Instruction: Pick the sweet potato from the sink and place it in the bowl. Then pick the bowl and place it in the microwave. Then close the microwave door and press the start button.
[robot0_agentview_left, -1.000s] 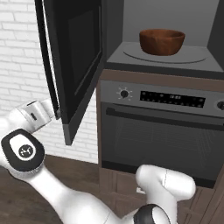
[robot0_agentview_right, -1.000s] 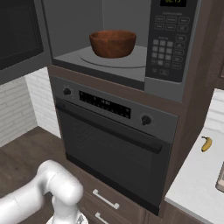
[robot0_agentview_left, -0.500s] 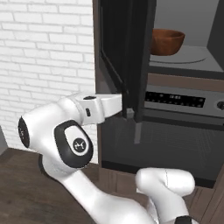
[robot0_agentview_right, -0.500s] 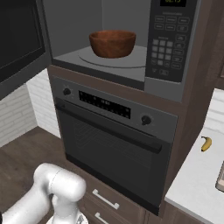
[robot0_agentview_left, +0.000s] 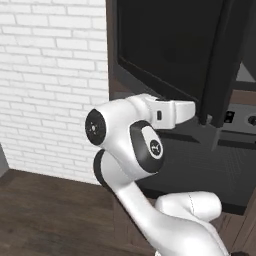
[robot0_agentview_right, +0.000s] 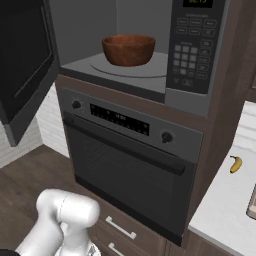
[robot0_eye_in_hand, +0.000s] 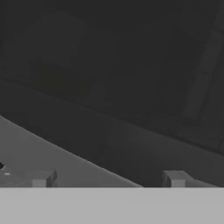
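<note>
While the bowl (robot0_agentview_right: 129, 49) sits near the middle of the turntable inside the microwave (robot0_agentview_right: 150, 55), the jaws, spread wide against the half-swung door (robot0_agentview_left: 165, 50), could slip off and leave it ajar.

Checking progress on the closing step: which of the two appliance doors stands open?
The microwave door, swung out left of the bowl; the oven door below is shut.
</note>
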